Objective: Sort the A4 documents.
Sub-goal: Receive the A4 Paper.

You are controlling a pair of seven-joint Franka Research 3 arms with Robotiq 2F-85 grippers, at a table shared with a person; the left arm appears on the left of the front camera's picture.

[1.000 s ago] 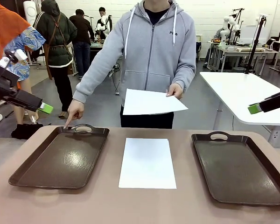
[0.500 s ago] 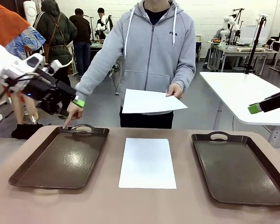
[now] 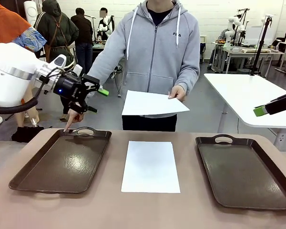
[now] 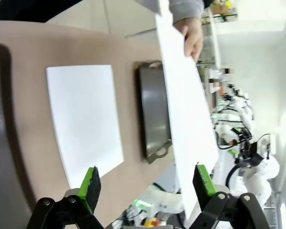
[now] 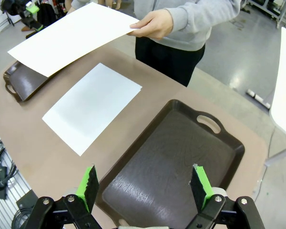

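Note:
One A4 document (image 3: 151, 166) lies flat on the table between the two brown trays. The person holds a second A4 document (image 3: 152, 103) level in one hand (image 3: 177, 92) above the table's far edge. Their other hand (image 3: 72, 118) points a finger at the left tray's (image 3: 62, 162) far handle. My left gripper (image 3: 97, 100) hangs open in the air just above that pointing hand, its fingers turned toward the held sheet (image 4: 186, 105). My right gripper (image 5: 145, 186) is open and empty, high over the right tray (image 5: 176, 162).
The right tray (image 3: 243, 171) holds nothing, and neither does the left one. A white table (image 3: 243, 93) stands behind on the right. My right gripper's green fingertip (image 3: 260, 111) pokes in at the right edge. People stand in the room farther back.
My left arm has swung in from the left edge toward the middle, and its gripper now points at the held sheet. The person has shifted the sheet slightly left. The right arm is still.

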